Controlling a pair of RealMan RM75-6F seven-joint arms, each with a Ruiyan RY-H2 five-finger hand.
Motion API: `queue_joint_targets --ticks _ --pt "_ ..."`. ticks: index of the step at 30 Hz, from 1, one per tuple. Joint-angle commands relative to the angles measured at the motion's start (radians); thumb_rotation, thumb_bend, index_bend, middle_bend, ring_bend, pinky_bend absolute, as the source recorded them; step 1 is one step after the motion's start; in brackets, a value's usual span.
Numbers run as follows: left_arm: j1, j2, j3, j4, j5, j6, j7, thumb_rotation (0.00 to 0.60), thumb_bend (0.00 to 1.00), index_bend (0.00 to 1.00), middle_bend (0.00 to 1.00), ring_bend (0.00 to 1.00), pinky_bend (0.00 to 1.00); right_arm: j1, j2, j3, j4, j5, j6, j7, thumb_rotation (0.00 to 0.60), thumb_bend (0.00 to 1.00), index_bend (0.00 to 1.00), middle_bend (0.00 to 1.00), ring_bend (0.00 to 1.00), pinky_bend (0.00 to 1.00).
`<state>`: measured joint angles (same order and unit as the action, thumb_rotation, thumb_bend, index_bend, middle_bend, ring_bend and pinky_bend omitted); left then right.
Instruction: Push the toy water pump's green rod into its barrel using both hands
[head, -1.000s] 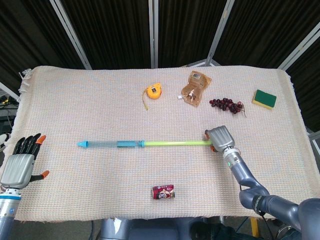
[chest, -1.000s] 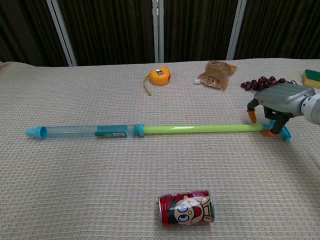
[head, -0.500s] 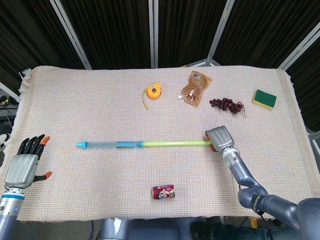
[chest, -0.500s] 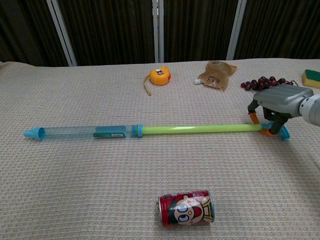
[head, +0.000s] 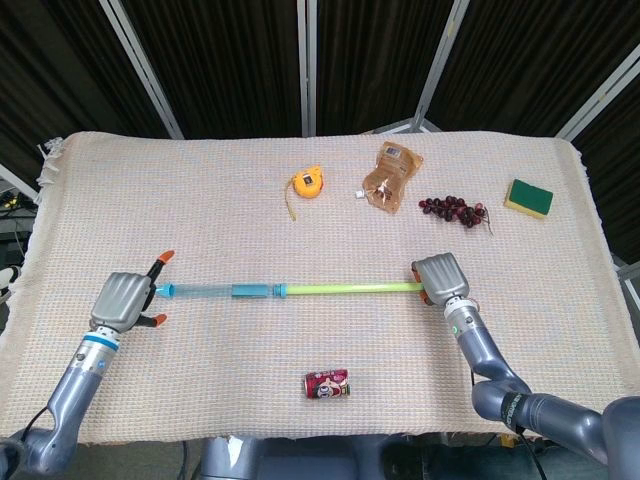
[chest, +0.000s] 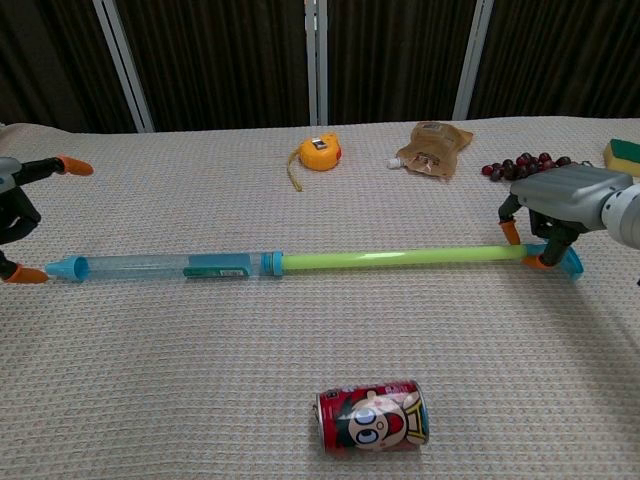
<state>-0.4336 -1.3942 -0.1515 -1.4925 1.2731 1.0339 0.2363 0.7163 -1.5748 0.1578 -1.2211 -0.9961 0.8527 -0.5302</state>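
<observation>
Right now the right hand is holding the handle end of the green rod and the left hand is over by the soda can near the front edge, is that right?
Not quite. The right hand does hold the green rod at its handle end, but the left hand is at the barrel's nozzle end, not by the soda can, which lies alone near the front edge. The head view shows this.

Beige woven tablecloth (head: 200, 190), dark panels (head: 230, 60), metal struts (head: 140, 60)

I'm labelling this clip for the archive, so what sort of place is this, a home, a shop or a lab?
Most likely a robot test lab: a table under a woven cloth, dark curtain panels with metal frames behind, and unrelated props laid out, such as a tape measure, a sponge and a can.
</observation>
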Motion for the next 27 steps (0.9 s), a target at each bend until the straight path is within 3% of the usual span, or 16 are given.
queue_joint_targets --ticks 1,5,12,27 --pt "-0.063 -0.038 -0.029 0.014 -0.088 -0.097 -0.011 0.6 0.0 0.24 0.9 0.86 1.0 0.004 0.005 -0.001 -0.013 0.021 0.006 -0.025 0.6 0.38 0.67 1.0 1.0 1.0" --pt "-0.092 -0.051 -0.034 0.024 -0.138 -0.135 0.007 0.6 0.06 0.31 0.9 0.86 1.0 0.009 0.007 -0.003 -0.024 0.036 0.01 -0.043 0.6 0.38 0.68 1.0 1.0 1.0" --pt "-0.14 -0.09 -0.038 0.087 -0.209 -0.186 0.017 0.6 0.14 0.34 0.9 0.86 1.0 0.019 0.011 -0.006 -0.043 0.055 0.02 -0.068 0.6 0.38 0.68 1.0 1.0 1.0" --pt "-0.203 -0.127 -0.03 0.179 -0.268 -0.265 -0.018 0.6 0.19 0.41 0.9 0.86 1.0 0.031 0.014 -0.012 -0.051 0.08 0.032 -0.079 0.6 0.39 0.68 1.0 1.0 1.0"
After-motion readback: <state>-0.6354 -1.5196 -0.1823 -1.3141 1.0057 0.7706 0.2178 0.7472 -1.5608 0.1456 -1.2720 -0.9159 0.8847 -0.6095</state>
